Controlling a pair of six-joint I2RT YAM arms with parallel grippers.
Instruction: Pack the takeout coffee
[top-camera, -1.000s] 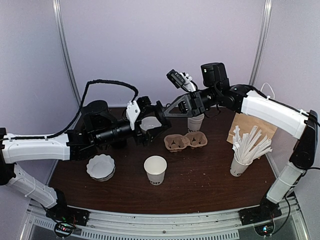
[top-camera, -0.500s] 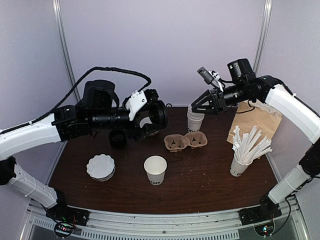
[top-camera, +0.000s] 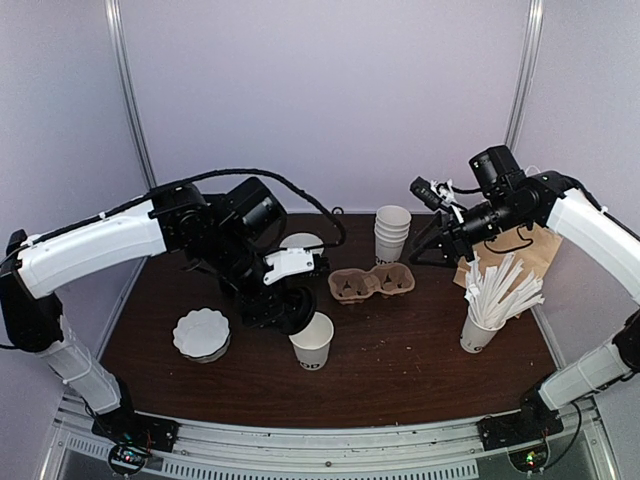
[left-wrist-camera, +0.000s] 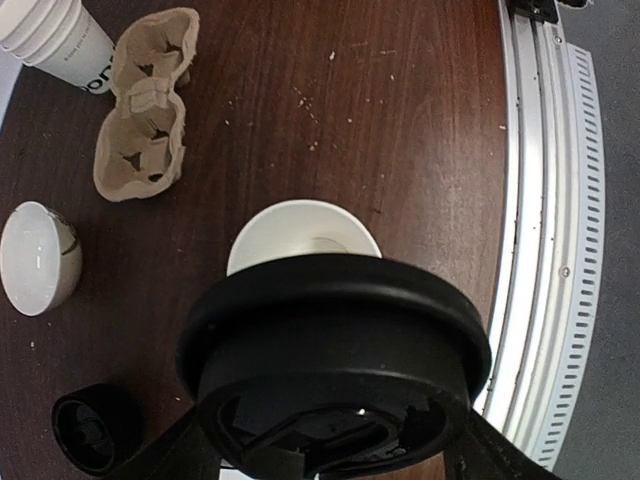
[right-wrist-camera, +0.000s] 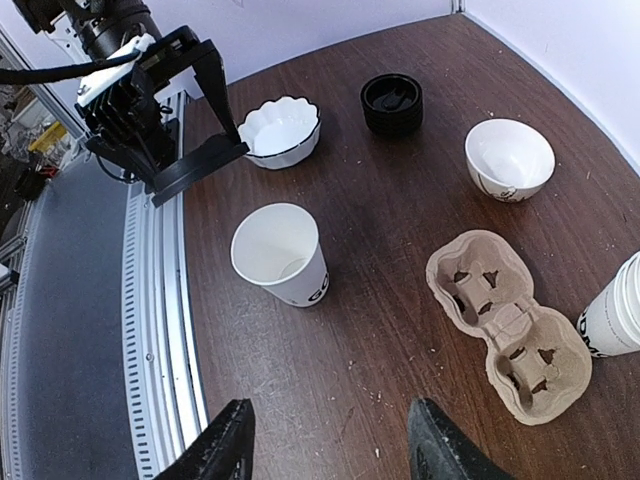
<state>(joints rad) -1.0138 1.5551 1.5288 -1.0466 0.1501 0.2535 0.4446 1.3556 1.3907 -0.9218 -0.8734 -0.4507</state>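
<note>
The takeout coffee (top-camera: 311, 340), a white tapered paper cup with dark print near its base, stands upright and uncovered on the dark wood-grain bench (top-camera: 400, 350). The left end effector (top-camera: 288, 300) is clamped across a black lid (left-wrist-camera: 335, 320), a round moulded piece with a raised rim. It holds the lid tilted just beside and above the cup's mouth, on the cup's left. That placement suggests the lid is being lined up to cap the cup. In the left wrist view the lid hides the near part of the rim, so whether the two touch is hard to say; they look just apart.

Behind the cup lies a two-pocket carrier (top-camera: 371, 283) of rough brown pulp, its wells empty, probably the cup's destination once it is capped. Beyond the carrier stands a nested stack of cups (top-camera: 392, 232). Left of the cup sits a scalloped white bowl (top-camera: 201, 333), and well to its right is a cup of paper-wrapped sticks (top-camera: 490, 300).

The right end effector (right-wrist-camera: 330, 440) hangs high behind and to the right of the cup, fingers spread and holding nothing, leaving the left arm room to work.
</note>
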